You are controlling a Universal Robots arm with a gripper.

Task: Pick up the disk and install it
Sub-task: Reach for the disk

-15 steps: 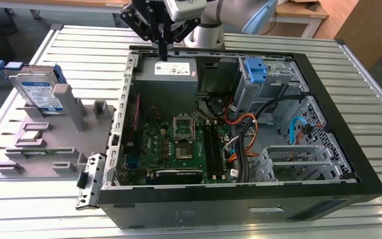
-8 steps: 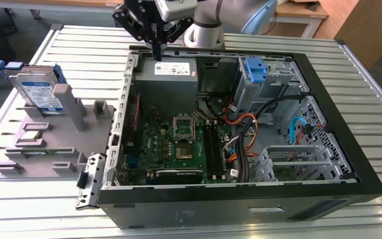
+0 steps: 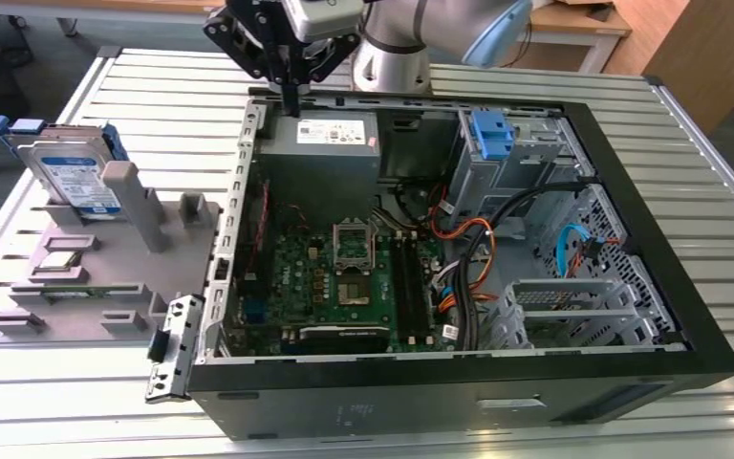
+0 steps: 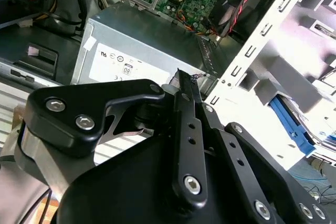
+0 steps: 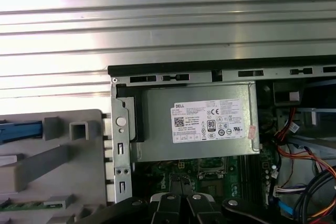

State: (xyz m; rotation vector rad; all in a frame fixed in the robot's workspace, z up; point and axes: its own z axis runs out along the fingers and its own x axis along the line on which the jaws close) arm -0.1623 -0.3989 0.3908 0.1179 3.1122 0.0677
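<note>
The disk [image 3: 72, 177], a silver-grey drive with a blue-and-white label and blue side rails, stands on edge in a grey holder [image 3: 99, 277] on the exterior view's left, outside the computer case. My gripper [image 3: 293, 105] hangs well apart from it, over the back left corner of the open case [image 3: 622, 287]. It is just above the grey power-supply box [image 3: 322, 134]. The fingers are pressed together and shut, holding nothing. In the second wrist view the shut gripper [image 5: 181, 205] [image 4: 184, 80] sits close over the power-supply box [image 5: 194, 121] [image 4: 136, 56].
Inside the case lie a green motherboard [image 3: 355, 277], loose orange, black and blue cables [image 3: 469, 239], a blue plastic bracket [image 3: 488, 132] at a drive bay, and a metal drive cage [image 3: 572, 306]. The case and holder rest on a ribbed metal table [image 3: 150, 86].
</note>
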